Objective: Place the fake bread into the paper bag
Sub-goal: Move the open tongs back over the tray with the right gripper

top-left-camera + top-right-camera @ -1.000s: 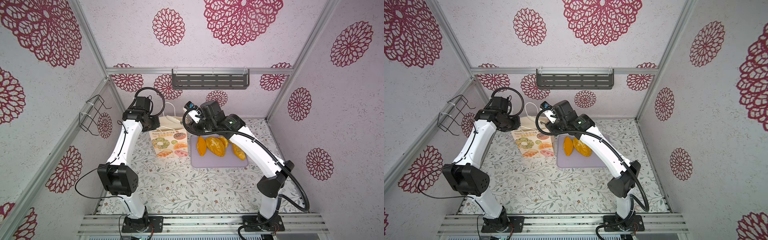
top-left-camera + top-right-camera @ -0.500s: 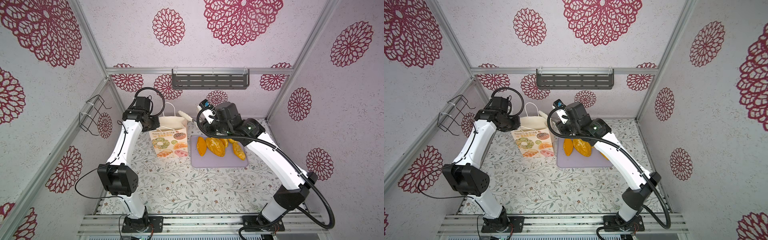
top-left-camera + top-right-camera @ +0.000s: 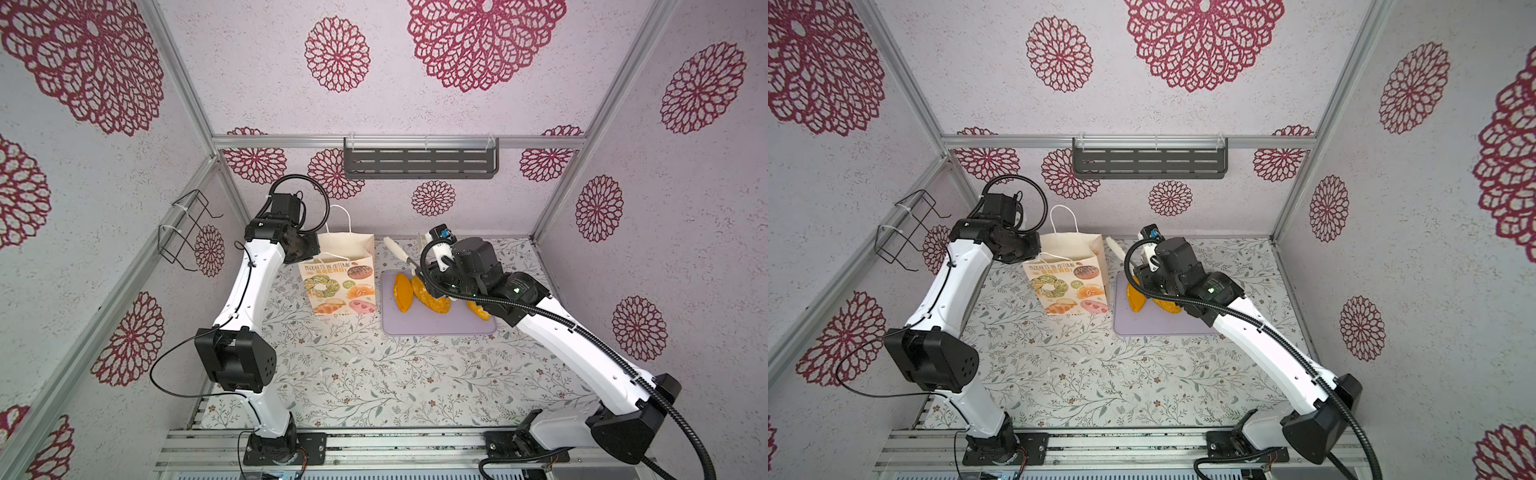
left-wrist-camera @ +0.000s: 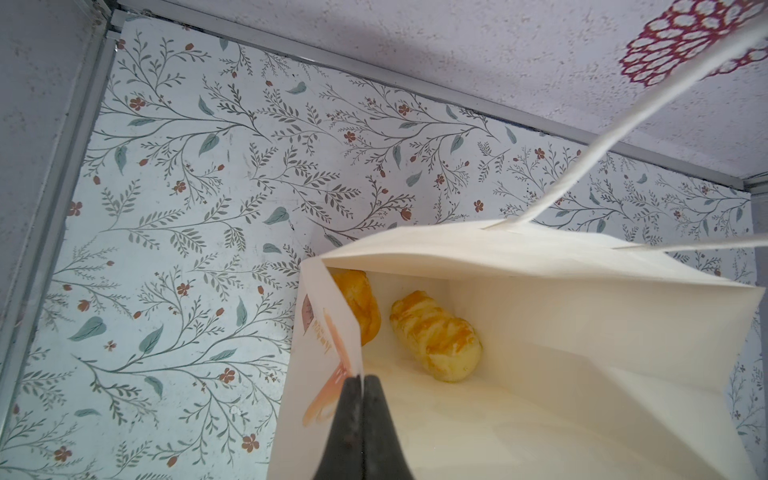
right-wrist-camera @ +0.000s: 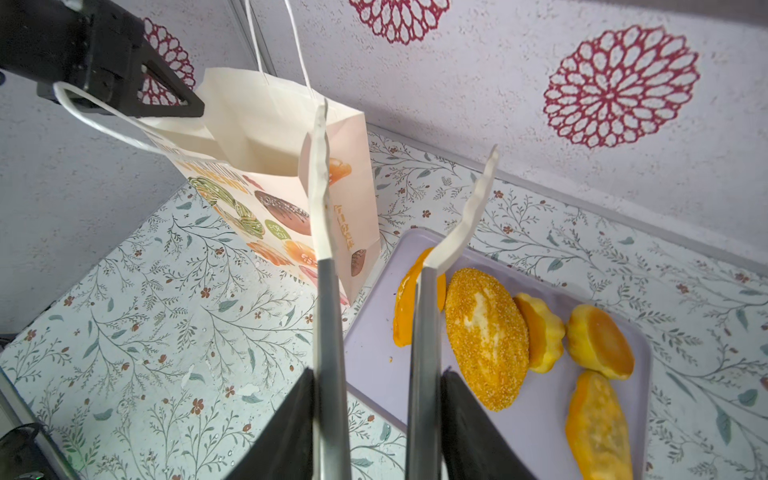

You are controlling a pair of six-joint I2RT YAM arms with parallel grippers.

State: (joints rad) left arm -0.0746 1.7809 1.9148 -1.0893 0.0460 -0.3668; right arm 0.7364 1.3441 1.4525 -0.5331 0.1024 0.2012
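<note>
Mid-cycle: left gripper (image 4: pixel 360 380) pinches the rim of the cream printed paper bag (image 3: pixel 340 282) holding two golden toy loaves (image 4: pixel 436 336), right gripper (image 5: pixel 378 372) clamps spread, empty white-tipped metal tongs (image 5: pixel 328 311) near five orange toy loaves (image 5: pixel 486 332) on the flat lilac tray (image 5: pixel 540 415); next, lower and grab one.

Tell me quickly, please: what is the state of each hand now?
Left hand: closed on the rim of the paper bag.
Right hand: closed on the tongs, whose tips are empty.

7x fake bread (image 5: pixel 486 336), 1x paper bag (image 5: pixel 249 137), 1x tray (image 5: pixel 374 349), 1x tongs (image 5: pixel 329 316)
</note>
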